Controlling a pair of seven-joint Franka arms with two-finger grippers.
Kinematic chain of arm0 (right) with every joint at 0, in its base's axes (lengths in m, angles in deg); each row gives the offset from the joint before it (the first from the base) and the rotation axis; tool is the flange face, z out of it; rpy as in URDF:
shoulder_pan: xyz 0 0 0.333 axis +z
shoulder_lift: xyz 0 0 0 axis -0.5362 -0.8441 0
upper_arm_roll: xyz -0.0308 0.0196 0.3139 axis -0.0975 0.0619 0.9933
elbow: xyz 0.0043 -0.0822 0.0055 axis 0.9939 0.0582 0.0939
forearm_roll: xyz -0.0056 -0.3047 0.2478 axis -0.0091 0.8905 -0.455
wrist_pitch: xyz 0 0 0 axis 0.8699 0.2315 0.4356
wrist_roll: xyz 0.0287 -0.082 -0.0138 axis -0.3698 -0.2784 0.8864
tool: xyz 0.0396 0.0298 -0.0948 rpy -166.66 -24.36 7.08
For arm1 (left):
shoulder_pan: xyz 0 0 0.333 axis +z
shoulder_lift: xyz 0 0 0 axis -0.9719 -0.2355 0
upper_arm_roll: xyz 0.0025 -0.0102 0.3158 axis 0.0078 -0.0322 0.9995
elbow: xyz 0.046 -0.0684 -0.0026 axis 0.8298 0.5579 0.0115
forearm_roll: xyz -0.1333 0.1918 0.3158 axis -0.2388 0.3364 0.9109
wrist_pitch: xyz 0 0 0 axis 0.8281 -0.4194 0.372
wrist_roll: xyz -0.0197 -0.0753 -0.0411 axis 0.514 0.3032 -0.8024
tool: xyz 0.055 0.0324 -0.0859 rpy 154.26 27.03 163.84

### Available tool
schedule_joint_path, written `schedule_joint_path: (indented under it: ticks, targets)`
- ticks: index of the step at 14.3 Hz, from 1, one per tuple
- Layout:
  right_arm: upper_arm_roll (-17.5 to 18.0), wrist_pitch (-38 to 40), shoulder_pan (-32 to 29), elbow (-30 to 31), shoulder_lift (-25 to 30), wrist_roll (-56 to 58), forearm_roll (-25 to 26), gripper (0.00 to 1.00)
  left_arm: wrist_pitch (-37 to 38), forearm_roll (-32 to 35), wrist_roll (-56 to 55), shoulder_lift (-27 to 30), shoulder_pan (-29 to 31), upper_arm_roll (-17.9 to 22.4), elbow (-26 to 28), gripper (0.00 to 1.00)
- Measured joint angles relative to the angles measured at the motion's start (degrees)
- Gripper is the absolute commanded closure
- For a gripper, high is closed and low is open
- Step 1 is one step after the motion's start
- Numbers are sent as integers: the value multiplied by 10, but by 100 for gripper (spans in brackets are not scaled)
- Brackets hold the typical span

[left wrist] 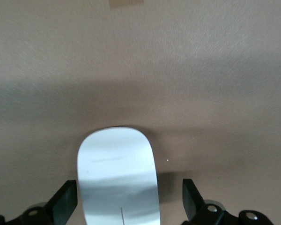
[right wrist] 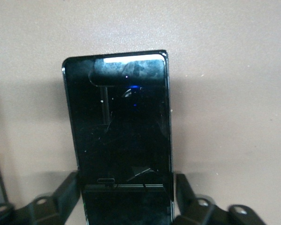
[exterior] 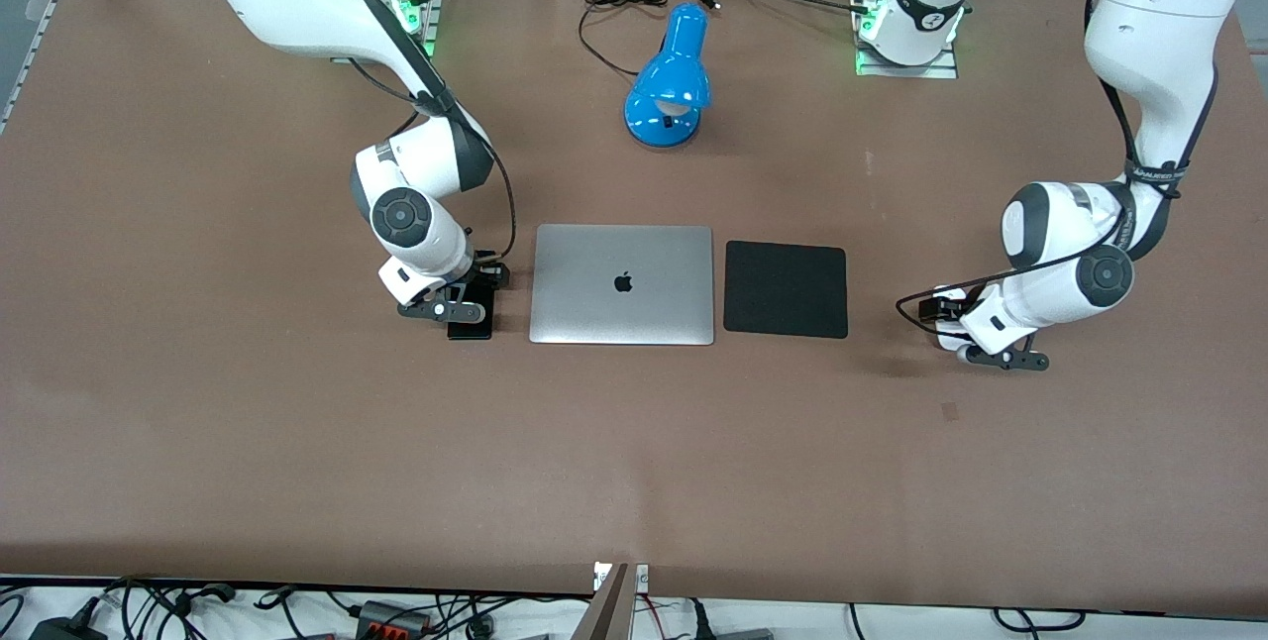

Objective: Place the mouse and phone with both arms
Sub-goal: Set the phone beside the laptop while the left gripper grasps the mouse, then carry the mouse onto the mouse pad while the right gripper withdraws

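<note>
The white oval mouse (left wrist: 118, 173) lies on the brown table near the left arm's end; in the front view my hand hides it. My left gripper (exterior: 976, 351) sits low over it, and in the left wrist view (left wrist: 129, 201) it is open, with a finger on each side of the mouse and a gap at one side. The black phone (exterior: 471, 328) lies beside the laptop, toward the right arm's end. My right gripper (exterior: 461, 311) is low over it. In the right wrist view (right wrist: 126, 192) it is opening around the phone (right wrist: 119, 126), a finger beside each long edge.
A closed silver laptop (exterior: 622, 283) lies mid-table with a square black mouse pad (exterior: 786, 288) beside it, toward the left arm's end. A blue desk lamp (exterior: 669, 85) with its black cord (exterior: 634, 1) stands farther from the front camera.
</note>
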Motion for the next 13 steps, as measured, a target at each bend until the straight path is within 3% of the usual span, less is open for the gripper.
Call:
schedule_joint_path:
  ticks: [2,5,7,10,13]
  targets:
    - [0,0,0,-3,0,1,0,0,-4,0,0,-1,1,0,1,65]
    - [-1,35,0,-35,7,3,0,0,6,0,1,9,1,-1,0,79]
    - [-6,132,-2,-85,27,3,0,0,32,0,1,21,1,-5,-2,78]
    - [-12,337,-30,-180,63,6,0,0,121,0,0,56,0,-23,-21,78]
    - [-14,424,-71,-222,100,52,0,0,224,0,-5,84,0,-44,-70,78]
